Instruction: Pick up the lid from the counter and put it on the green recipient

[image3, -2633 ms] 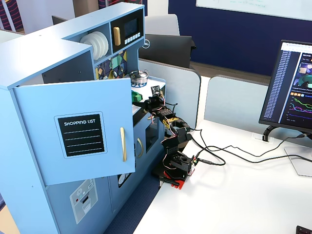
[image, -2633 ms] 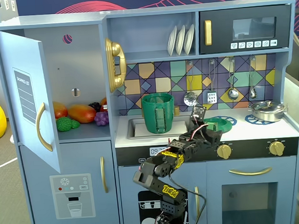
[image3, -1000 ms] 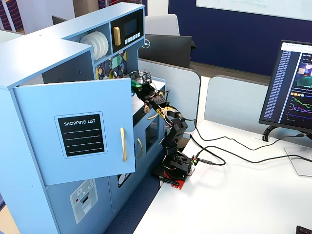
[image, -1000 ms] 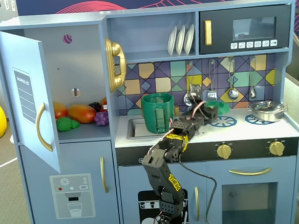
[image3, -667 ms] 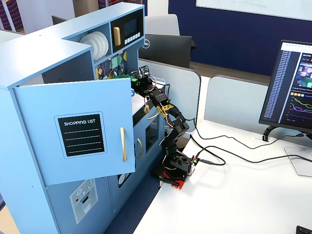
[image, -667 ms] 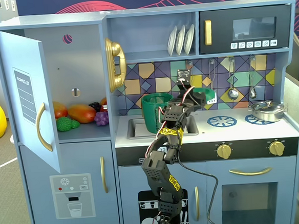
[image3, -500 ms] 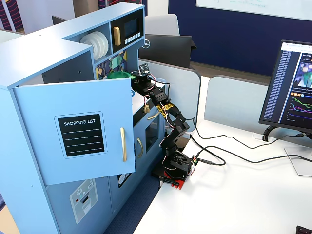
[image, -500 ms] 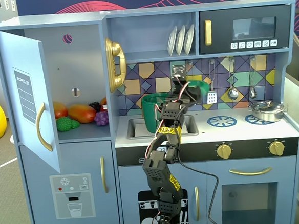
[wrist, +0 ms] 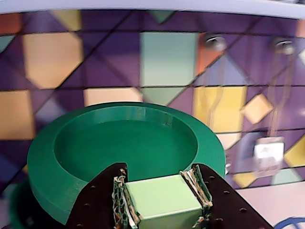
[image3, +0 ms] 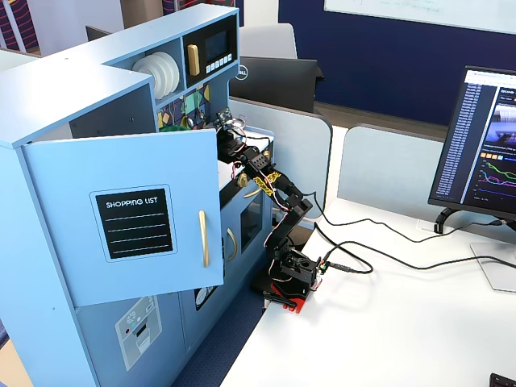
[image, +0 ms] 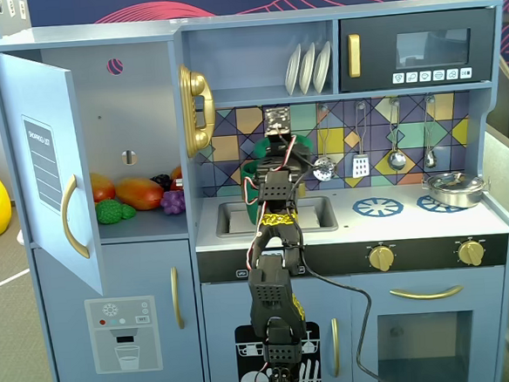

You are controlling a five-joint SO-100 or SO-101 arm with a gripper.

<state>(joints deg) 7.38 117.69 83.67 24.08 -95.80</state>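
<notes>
Toy kitchen [image: 96, 45] filled a fixed view; counter [image: 414, 223] ran across the middle, sink [image: 313, 211] on its left part. Arm [image: 274, 277] rose in front, reaching up over the sink. Green pot [image: 253, 200] stood at the sink's back left, mostly hidden behind the arm there. Silver pot [image: 453, 187] sat well apart at the far right; burner ring [image: 377, 206] bare.

Lid [wrist: 124, 148] off the counter, held in the air in front of the tiled back wall [wrist: 167, 57], seen hollow side toward the wrist camera. Gripper [wrist: 163, 196] pinched shut on the lid's pale green tab [wrist: 164, 198], one finger [wrist: 97, 200] on each side.

Judged light, stiff, smooth plastic; tab is the only sensible hold, and thin enough to pivot or slip if bumped on the pot rim.

Hard to tell: whether lid was over the pot mouth yet. Pot rim only a dark sliver at the wrist view's lower left, if that. Other fixed view: fridge door [image3: 137, 218] blocked pot and lid; most of the arm clear.
</notes>
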